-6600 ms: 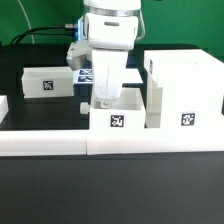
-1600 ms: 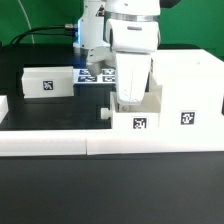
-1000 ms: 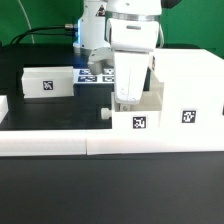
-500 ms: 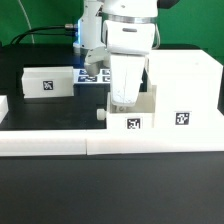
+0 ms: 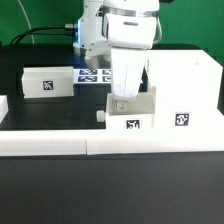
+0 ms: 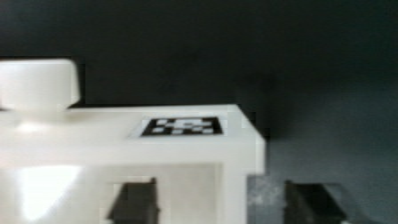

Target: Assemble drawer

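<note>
My gripper (image 5: 122,98) points straight down and is part open around the side wall of a small white knobbed tray (image 5: 128,118), which rests on the black table against the tall white housing (image 5: 185,85). The tray's knob (image 5: 101,114) sticks out to the exterior view's left. In the wrist view the gripper (image 6: 226,200) straddles the tray's wall (image 6: 125,150), with one dark finger (image 6: 134,200) inside and the other (image 6: 317,200) outside; the knob (image 6: 36,85) and a tag (image 6: 183,126) show too. The second tray (image 5: 48,82) lies apart at the left.
The long low white border wall (image 5: 100,143) runs along the front, close before the knobbed tray. The marker board (image 5: 95,75) lies flat behind, next to the arm's base. Black table shows between the second tray and the knobbed tray.
The gripper carried the tray rightwards up to the housing. In the last second tray and gripper shifted slightly back left, and the housing shifted slightly left with them.
</note>
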Controlling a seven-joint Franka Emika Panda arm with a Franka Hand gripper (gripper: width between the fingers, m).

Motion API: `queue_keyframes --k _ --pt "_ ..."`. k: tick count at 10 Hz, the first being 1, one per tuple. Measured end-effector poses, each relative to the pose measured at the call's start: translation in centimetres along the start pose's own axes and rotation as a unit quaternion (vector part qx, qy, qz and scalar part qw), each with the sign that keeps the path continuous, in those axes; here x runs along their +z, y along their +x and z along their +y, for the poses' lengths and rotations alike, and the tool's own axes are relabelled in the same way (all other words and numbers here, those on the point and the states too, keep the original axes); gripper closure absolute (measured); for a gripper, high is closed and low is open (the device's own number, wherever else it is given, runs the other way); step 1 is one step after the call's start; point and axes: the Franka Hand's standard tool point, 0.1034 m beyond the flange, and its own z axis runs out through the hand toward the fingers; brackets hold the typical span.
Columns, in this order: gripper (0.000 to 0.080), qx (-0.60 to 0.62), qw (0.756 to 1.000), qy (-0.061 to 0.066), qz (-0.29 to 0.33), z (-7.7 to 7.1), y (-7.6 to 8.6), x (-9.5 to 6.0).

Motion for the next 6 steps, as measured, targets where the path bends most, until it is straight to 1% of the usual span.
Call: queue_keyframes --k 1,2,3,4,6 --pt "0.0280 0.000 1.000 0.001 -0.001 0.1 0.0 -0.4" --pt "0.0280 0.000 1.000 0.005 -0.003 0.1 -0.2 -0.9" --pt "0.0171 0.003 1.000 0.006 -0.004 0.3 -0.6 -1.6" --pt "0.0156 0.001 1.000 0.004 -0.005 0.5 -1.3 -2.2" --pt "0.0151 -0.016 1.000 0.004 -0.008 0.7 -3.8 -2.2"
